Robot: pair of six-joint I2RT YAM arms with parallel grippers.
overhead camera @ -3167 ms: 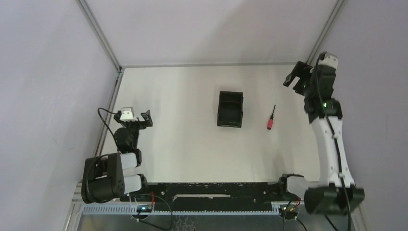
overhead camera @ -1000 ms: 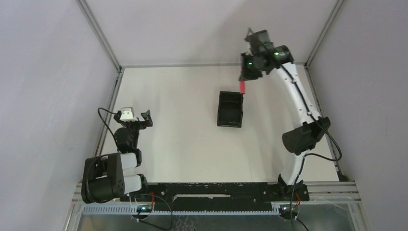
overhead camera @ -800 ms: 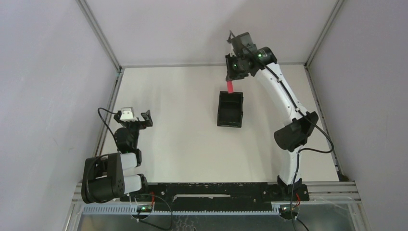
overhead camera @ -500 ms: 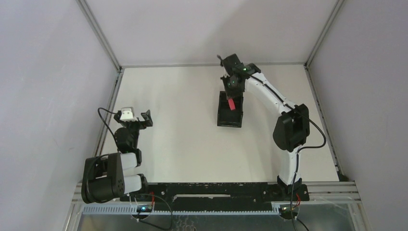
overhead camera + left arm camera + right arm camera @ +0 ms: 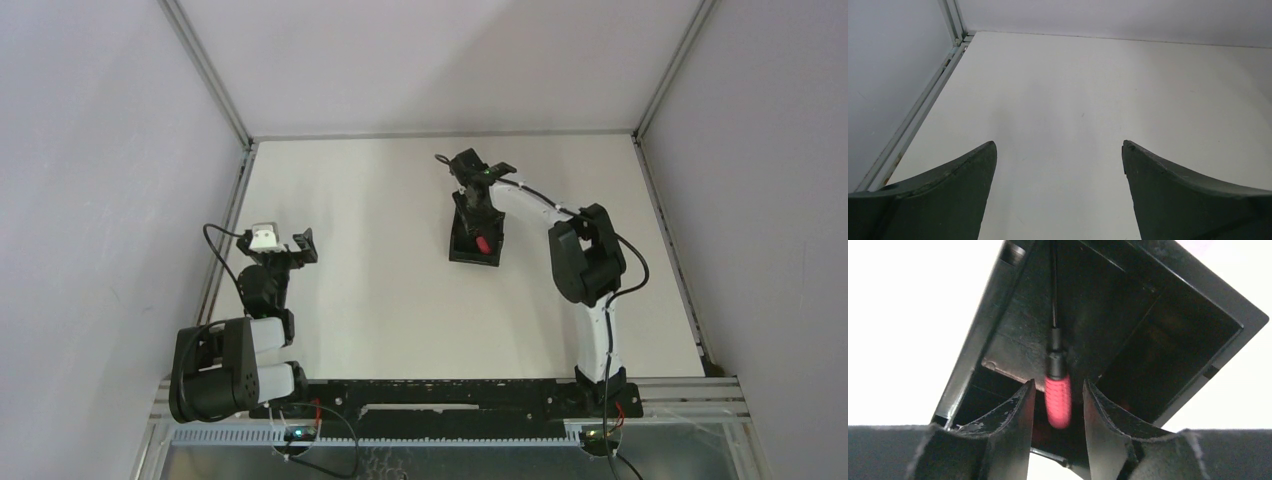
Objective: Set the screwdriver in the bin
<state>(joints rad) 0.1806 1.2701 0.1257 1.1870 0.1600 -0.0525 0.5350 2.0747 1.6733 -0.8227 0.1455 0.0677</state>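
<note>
Release step: right gripper (image 5: 1058,384) hangs over the bin (image 5: 983,335), jaws apart, clear of the blurred screwdriver (image 5: 1058,401) — next, I'd say, lift straight out — left gripper (image 5: 1058,145) parked, jaws wide.

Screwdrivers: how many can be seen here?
1. The screwdriver is in the bin, red handle between the right gripper's parted fingers. No other shows, though the right arm covers part of the bin.

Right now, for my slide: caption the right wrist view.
Open right gripper straddles red-handled metal screwdriver inside black rectangular plastic bin.
</note>
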